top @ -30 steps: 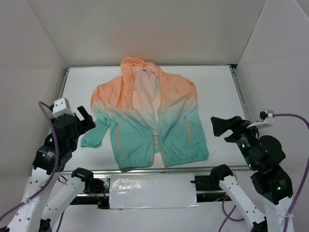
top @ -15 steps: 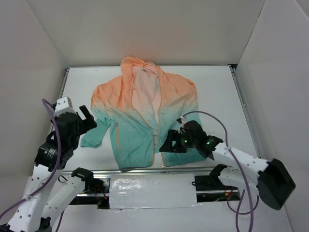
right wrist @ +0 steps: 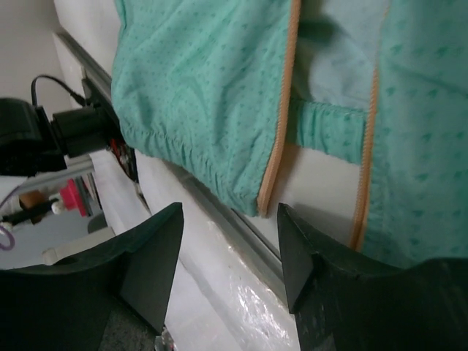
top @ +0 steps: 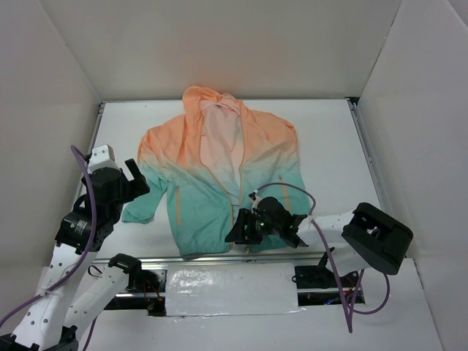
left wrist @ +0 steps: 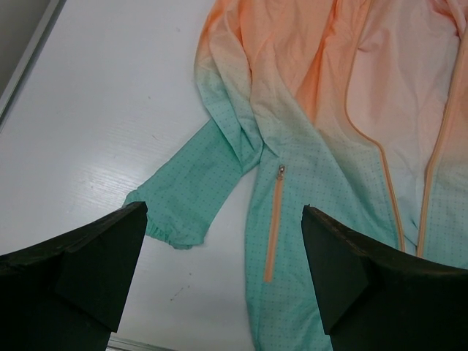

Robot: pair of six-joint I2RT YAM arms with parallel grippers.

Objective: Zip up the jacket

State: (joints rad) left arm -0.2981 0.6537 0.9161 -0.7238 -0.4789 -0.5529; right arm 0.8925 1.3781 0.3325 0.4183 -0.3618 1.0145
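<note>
The jacket [top: 219,168] lies flat on the white table, peach hood far, teal hem near. Its orange front zipper [top: 235,183] stands unzipped, with pale lining showing between the two edges. My right gripper [top: 235,234] is low at the hem, at the zipper's bottom end. In the right wrist view my right gripper [right wrist: 230,256] is open and holds nothing; the left panel's zipper edge [right wrist: 281,110] ends just beyond its fingertips, the other edge [right wrist: 368,146] to the right. My left gripper [top: 135,179] hangs wide open beside the jacket's left sleeve. In its wrist view my left gripper [left wrist: 223,278] frames the sleeve cuff [left wrist: 175,219] and a pocket zip [left wrist: 274,219].
The table's near metal rail [right wrist: 219,212] runs just under the hem, with a plastic-covered strip [top: 230,289] in front of it. White walls close in the table on three sides. Cables and the left arm's base [right wrist: 66,124] sit at the near left.
My right arm swung in from the right side down to the hem at the zipper's bottom, and its jaws narrowed. My left gripper edged slightly towards the sleeve, still open.
</note>
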